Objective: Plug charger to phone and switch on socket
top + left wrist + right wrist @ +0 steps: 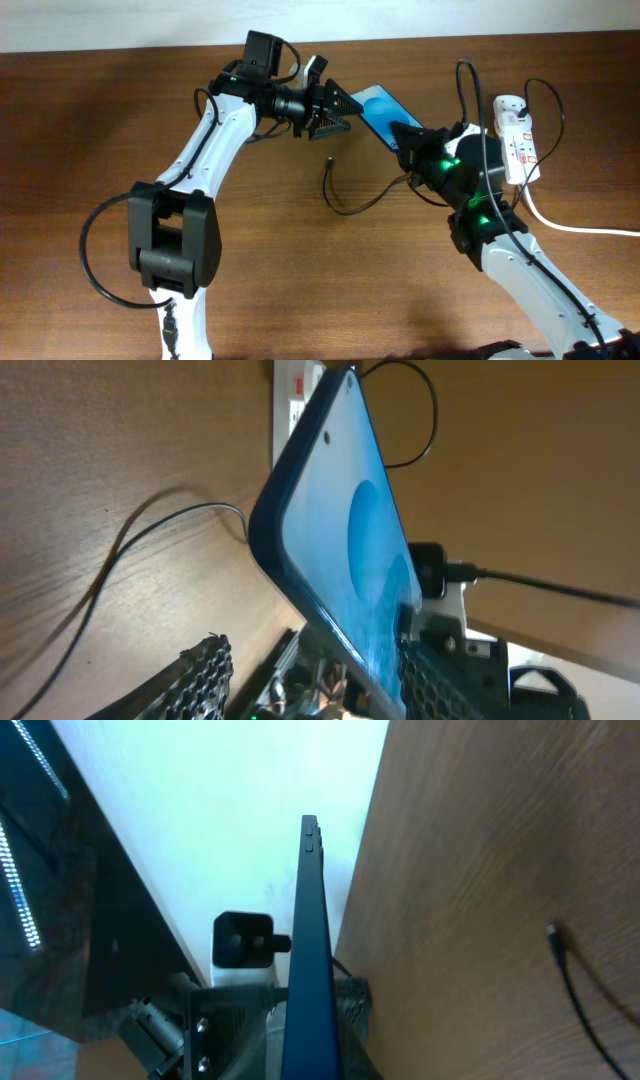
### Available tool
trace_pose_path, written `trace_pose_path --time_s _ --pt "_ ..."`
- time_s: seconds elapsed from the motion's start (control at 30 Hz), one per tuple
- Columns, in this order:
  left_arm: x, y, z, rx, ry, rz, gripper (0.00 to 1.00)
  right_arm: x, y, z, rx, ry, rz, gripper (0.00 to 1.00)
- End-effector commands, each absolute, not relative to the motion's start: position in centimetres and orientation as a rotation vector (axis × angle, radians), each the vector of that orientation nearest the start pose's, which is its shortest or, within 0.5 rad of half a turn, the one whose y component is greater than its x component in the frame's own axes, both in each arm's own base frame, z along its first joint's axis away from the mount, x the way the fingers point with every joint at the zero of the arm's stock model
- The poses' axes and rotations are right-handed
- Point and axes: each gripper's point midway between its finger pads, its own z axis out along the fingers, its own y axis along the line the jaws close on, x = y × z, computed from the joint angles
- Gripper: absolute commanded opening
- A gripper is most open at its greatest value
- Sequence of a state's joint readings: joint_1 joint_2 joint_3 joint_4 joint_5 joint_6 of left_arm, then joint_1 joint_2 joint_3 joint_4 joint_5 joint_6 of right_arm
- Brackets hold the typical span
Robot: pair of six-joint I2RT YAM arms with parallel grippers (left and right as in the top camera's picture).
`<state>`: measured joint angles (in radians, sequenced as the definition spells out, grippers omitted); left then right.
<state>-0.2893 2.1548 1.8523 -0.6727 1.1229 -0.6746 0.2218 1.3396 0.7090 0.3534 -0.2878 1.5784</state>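
**Item: charging job, at an early stage.**

**Done:** the phone is raised off the bench and tilted, at upper centre of the overhead view.

**Outstanding:**
- The charger is not plugged in. Its free plug lies on the bench below the phone and apart from it.
- The socket at upper right is untouched (rocker position too small to read).

**Tools:**
- The right tool pinches the phone's lower end, which shows edge-on in its wrist view.
- The left tool looks spread around the other end. One finger is against the screen and the other stands clear.

**Count:**
- phones: one
- chargers: one
- sockets: one
- tools: two
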Motion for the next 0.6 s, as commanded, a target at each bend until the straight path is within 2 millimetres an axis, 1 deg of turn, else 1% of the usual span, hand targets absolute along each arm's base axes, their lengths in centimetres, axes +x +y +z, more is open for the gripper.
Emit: trace_pose_path --time_s 0.0,0.1,0.2,0.3,0.4,0.5,0.57 --pt "43.7 -29.2 19.7 -0.122 2.649 -1.843 0.59 40.4 14.5 23.2 1.151 1.709 1.465 0.04" --pt "43.9 -29.2 19.8 -0.262 2.679 -1.874 0.58 39.9 15.8 23.1 1.151 1.726 1.487 0.04" --pt "44.1 -29.3 20.0 -0.369 2.695 -1.898 0.55 39.7 16.7 23.0 1.152 1.726 1.481 0.04" --pt "44.3 -29.4 20.1 -0.382 2.692 -1.903 0.53 39.5 17.2 22.9 1.163 1.714 1.464 0.04" --pt "44.3 -29.4 20.1 -0.382 2.692 -1.902 0.46 39.5 17.7 22.7 1.203 1.701 1.478 0.04" --pt "44.3 -29.4 20.1 -0.382 2.692 -1.902 0.42 39.6 17.7 22.3 1.21 1.707 1.47 0.04" --pt "44.3 -29.4 20.1 -0.382 2.692 -1.903 0.37 39.7 17.7 21.9 1.238 1.706 1.474 0.04"
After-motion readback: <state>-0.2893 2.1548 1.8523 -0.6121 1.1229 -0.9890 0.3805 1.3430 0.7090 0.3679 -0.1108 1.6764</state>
